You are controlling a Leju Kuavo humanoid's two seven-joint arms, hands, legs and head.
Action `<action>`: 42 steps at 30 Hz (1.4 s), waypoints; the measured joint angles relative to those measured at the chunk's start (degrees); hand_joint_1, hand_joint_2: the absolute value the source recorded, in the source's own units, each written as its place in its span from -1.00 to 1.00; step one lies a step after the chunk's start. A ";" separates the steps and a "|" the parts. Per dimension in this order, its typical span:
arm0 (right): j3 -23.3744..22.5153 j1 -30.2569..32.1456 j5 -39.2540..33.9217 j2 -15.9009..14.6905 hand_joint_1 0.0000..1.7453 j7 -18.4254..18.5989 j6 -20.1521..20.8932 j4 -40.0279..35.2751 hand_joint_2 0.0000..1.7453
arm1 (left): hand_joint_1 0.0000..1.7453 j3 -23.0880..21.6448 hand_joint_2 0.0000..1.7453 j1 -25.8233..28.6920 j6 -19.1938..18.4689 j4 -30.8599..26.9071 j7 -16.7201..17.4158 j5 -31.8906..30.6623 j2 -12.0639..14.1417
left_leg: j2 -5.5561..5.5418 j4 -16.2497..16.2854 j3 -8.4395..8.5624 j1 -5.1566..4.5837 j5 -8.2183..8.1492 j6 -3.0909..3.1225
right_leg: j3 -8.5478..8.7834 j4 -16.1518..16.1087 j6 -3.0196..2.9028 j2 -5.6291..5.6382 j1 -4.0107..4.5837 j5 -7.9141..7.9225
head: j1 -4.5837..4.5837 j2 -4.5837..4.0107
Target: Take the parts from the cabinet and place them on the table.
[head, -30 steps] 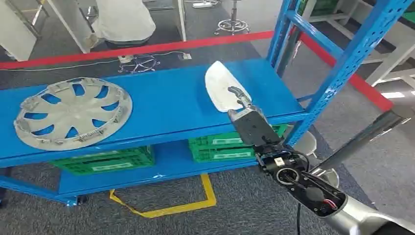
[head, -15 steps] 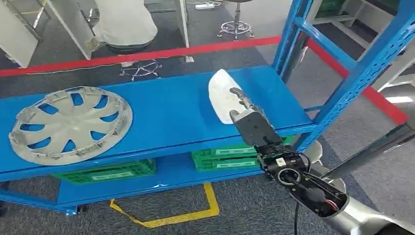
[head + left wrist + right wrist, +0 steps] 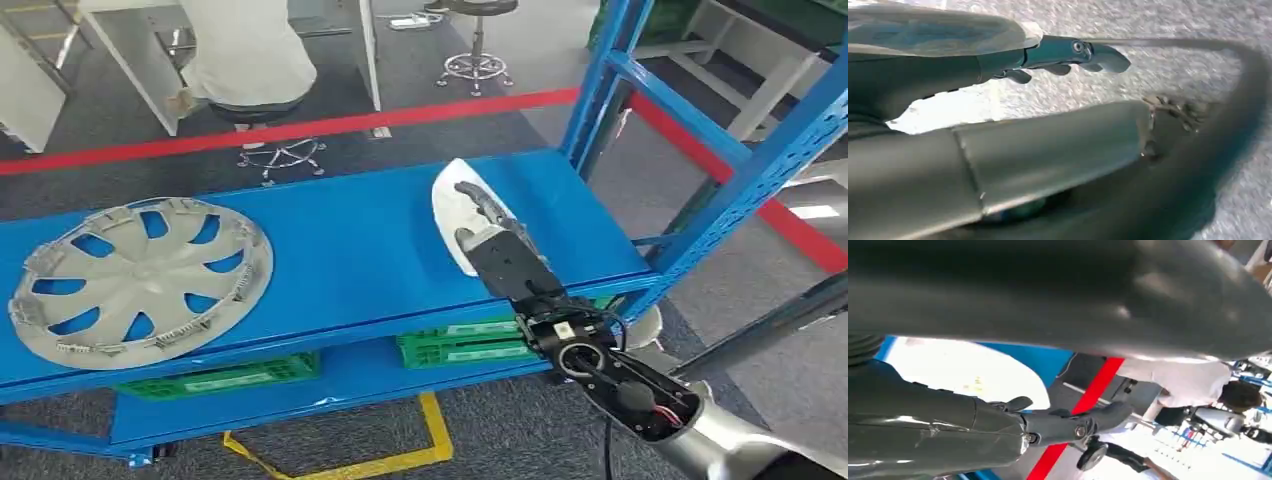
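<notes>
A white curved part [image 3: 450,205] lies on the right half of the blue cabinet shelf [image 3: 350,250]. My right hand [image 3: 495,245] reaches in over the shelf's front edge, its fingers stretched out across the top of that part. In the right wrist view the white part [image 3: 963,370] shows in the gap between the thumb and the straight fingers [image 3: 1068,422], which are not closed on it. A silver wheel cover [image 3: 140,280] lies flat on the left half of the shelf. My left hand [image 3: 1063,52] hangs over grey carpet with its fingers apart, holding nothing.
Blue uprights [image 3: 610,70] frame the shelf's right end, close to my right arm. Green crates [image 3: 460,340] sit on the lower shelf. A person in white [image 3: 245,45] sits on a stool behind a red floor line [image 3: 300,128]. Yellow tape [image 3: 430,440] marks the carpet.
The whole view has shifted, so the camera moved. My right hand reaches a little further across the white part than before. The part and the wheel cover stay on the shelf.
</notes>
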 joint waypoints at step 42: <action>-1.82 3.25 42.05 -1.49 -1.00 35.32 10.38 -1.51 1.00 | -1.00 -0.24 -1.00 -0.06 0.66 0.00 0.09 1.40 -0.26 | -0.20 -1.01 3.80 -0.32 -2.65 -0.43 | -4.84 1.26 -1.05 -0.08 0.01 4.11 | 0.64 0.00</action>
